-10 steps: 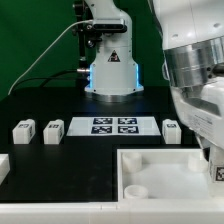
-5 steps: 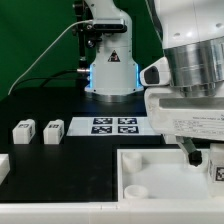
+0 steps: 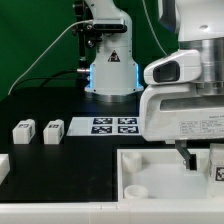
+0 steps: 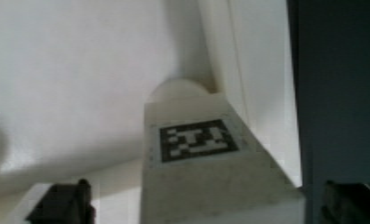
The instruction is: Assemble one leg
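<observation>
In the wrist view a white leg (image 4: pixel 203 150) with a black-and-white tag lies between my gripper's (image 4: pixel 205 205) dark fingers (image 4: pixel 61 202), with a gap on each side. The gripper is open and touches nothing. The leg rests on the white tray-shaped part (image 4: pixel 75 80), close to its rim. In the exterior view the gripper (image 3: pixel 200 160) hangs over the tray's (image 3: pixel 150 168) right side, and a bit of the tagged leg (image 3: pixel 219 172) shows by the frame edge. Two more legs (image 3: pixel 22 131) (image 3: pixel 53 130) stand at the exterior view's left.
The marker board (image 3: pixel 112 125) lies flat in the middle, behind the tray. Another white part (image 3: pixel 3 166) sits at the left edge. The arm's base (image 3: pixel 110 70) stands at the back. My arm's body hides the area right of the marker board.
The arm has turned the gripper almost on the spot, and now covers the leg that stood right of the marker board. The two legs at the left have not moved.
</observation>
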### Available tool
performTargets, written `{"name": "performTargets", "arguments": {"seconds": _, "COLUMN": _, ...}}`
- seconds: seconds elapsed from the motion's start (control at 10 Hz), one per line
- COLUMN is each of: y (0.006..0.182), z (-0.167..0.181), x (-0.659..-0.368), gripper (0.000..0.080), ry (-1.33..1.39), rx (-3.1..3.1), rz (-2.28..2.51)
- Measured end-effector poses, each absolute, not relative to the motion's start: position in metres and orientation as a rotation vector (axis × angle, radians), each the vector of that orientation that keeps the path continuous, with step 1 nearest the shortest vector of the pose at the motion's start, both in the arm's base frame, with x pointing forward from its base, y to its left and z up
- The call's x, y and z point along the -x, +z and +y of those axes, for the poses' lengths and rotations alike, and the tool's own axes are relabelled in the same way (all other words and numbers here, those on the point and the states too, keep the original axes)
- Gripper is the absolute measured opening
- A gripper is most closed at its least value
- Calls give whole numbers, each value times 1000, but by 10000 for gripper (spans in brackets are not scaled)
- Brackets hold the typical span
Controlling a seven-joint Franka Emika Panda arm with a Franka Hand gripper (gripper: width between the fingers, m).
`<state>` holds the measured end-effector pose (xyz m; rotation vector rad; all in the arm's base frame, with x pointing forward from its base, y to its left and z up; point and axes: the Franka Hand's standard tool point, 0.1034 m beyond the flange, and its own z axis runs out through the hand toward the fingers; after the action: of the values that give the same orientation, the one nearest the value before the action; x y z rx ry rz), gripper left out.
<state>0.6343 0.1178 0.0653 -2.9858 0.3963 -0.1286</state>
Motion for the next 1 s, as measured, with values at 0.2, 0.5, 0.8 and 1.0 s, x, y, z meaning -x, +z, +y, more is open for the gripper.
{"name": "performTargets", "arguments": {"seconds": 0.2, "y": 65, "z": 118, "x": -634, "gripper": 492, "ry": -125, "rx": 2978, "rz": 445}}
{"name": "performTargets", "arguments": {"seconds": 0.5, "y": 65, "z": 116, "x": -634, "gripper": 297, "ry": -101, "rx": 2896, "rz": 786}}
{"name": "performTargets", "arguments": {"seconds": 0.8, "y": 65, "z": 114, "x": -634, "gripper": 297, "ry": -54, "rx": 2690, "rz": 1299}}
{"name": "performTargets", "arguments": {"seconds": 1.0, "y": 64, "z": 116, "x": -632, "gripper": 297, "ry": 10, "rx": 2363, "rz": 1788}}
